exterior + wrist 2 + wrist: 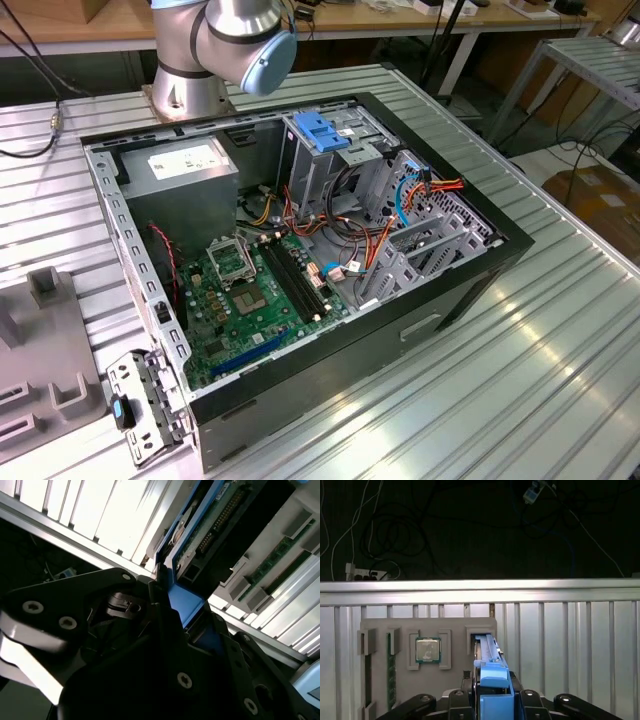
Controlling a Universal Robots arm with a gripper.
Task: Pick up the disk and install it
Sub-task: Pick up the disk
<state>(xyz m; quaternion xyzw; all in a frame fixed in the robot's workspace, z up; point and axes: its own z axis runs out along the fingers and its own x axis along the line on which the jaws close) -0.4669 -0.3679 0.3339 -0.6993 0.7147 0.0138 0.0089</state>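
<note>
From my remote seat, the nearest thing in the first wrist view is the pair of black fingers (516,696). They are drawn in against both sides of a blue plastic rail, and I see no gap between pad and rail (so I read it as a firm pinch). That rail belongs to the disk (487,652), a flat rectangular metal hard drive that stands on edge. Its far end sits in a slot of a grey plastic fixture tray (455,627). The second wrist view shows the same grip from the side, with the green circuit board on the drive's face (215,522) running away from the fingers.

Just beside the disk's slot, a square silver processor chip (427,650) lies in its own pocket of the tray. Further along, a narrow green memory stick (391,672) sits in another slot. The tray rests on the ribbed aluminium bench (570,645). Past the bench edge the background is dark, with loose cables and a white power strip (362,572).

In the exterior view the grey tray (50,350) lies at the exterior view's left. Beside it an open black computer case (350,385) lies on the bench. Inside are a green motherboard (250,300), a grey metal box with a white sticker (185,170) and a blue plastic latch on a metal cage (320,130). Behind the case rises the arm's silver base (220,40).
</note>
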